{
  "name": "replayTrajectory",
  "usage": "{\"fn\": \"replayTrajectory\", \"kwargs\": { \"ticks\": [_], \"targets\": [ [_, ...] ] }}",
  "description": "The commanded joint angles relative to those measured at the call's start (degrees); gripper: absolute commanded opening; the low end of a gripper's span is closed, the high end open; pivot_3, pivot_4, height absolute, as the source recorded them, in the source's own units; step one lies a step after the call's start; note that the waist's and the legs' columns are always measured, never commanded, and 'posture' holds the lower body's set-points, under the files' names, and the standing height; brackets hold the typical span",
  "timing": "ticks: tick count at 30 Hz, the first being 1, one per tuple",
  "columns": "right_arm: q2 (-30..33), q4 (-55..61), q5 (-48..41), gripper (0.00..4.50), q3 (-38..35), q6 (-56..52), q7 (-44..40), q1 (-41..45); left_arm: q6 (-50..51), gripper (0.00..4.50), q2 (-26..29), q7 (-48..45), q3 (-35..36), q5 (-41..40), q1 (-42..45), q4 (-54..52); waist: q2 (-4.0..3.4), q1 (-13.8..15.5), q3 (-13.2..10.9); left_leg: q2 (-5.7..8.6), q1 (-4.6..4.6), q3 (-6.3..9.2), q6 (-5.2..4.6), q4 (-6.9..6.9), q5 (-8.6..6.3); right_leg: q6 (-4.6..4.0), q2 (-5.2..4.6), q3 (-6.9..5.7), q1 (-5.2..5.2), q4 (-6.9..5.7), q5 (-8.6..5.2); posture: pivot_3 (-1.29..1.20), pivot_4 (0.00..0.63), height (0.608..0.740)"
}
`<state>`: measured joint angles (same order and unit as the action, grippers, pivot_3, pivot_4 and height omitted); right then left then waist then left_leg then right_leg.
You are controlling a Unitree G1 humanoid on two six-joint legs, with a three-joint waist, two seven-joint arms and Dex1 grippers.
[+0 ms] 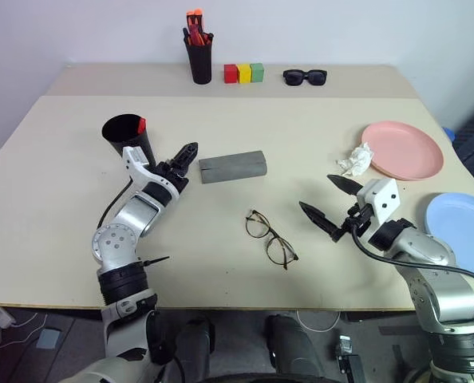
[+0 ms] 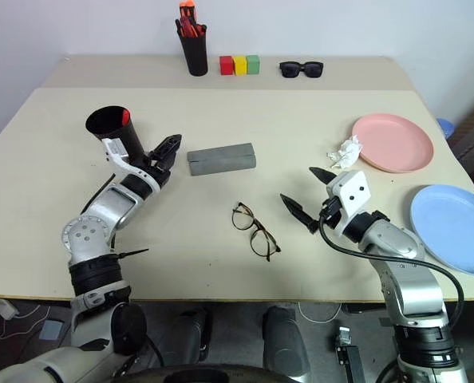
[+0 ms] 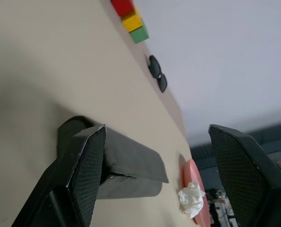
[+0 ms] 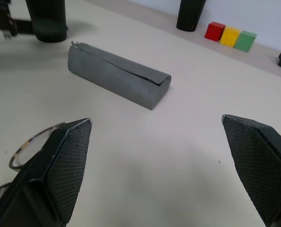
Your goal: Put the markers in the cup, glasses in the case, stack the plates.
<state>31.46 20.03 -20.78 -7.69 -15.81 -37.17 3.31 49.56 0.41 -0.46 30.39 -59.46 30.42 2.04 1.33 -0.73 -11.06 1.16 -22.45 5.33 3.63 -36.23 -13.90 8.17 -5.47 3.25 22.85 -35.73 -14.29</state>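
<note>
Left eye view: the beige table (image 1: 77, 159) carries everything, placed here by the grey case (image 1: 233, 166). Far right of the case lie the blue plate (image 1: 464, 231) and the pink plate (image 1: 404, 149), apart, unstacked. Left of the case stands the black cup (image 1: 128, 136), a red-tipped marker (image 1: 141, 125) inside. The left gripper (image 1: 185, 155), released and empty, sits between cup and case. The right gripper (image 1: 329, 203) gapes empty, right of the glasses (image 1: 270, 238), which lie in front of the case.
</note>
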Motion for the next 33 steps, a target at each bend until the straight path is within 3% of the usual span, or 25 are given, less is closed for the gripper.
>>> {"fn": "replayTrajectory", "kwargs": {
  "ticks": [1, 16, 27, 33],
  "targets": [
    [0.6, 3.0, -0.9, 4.5, -1.2, -0.7, 0.7, 0.9, -1.1, 3.54, 0.0, 0.9, -0.4, -2.0, 2.1, 0.1, 0.0, 0.0, 0.0, 0.0, 0.0, 0.0, 0.0, 0.0, 0.0, 0.0, 0.0, 0.0, -0.02, 0.03, 0.0, 0.0, 0.15, 0.74],
    [-0.1, 2.6, -0.4, 4.5, -1.1, -0.7, 1.3, 0.8, 1.8, 3.54, -0.5, 2.2, -1.8, -8.0, 5.8, 2.8, 0.0, 0.0, 0.0, 0.0, -0.01, 0.0, -0.01, 0.03, -0.01, -0.02, 0.0, -0.01, -0.12, 0.29, 0.03, 0.0, 0.15, 0.74],
    [-0.6, 1.3, 0.1, 4.5, -0.2, 0.4, 1.5, 2.1, -3.9, 3.54, 0.1, -1.1, -0.7, -9.3, 19.6, 11.7, 0.03, -0.1, 0.0, 0.02, -0.04, 0.0, -0.02, 0.05, -0.01, 0.0, 0.0, -0.02, -0.14, 0.41, 0.04, 0.0, 0.15, 0.74],
    [-0.7, 1.1, 0.2, 4.5, -0.5, 1.3, 1.3, 1.1, 0.0, 3.54, 3.1, 3.0, -2.1, -8.0, 10.4, 6.3, -0.05, -0.4, 0.0, -0.01, 0.06, 0.0, -0.02, 0.16, -0.01, 0.04, 0.0, -0.01, -0.13, 0.37, 0.04, 0.0, 0.15, 0.74]
  ]
}}
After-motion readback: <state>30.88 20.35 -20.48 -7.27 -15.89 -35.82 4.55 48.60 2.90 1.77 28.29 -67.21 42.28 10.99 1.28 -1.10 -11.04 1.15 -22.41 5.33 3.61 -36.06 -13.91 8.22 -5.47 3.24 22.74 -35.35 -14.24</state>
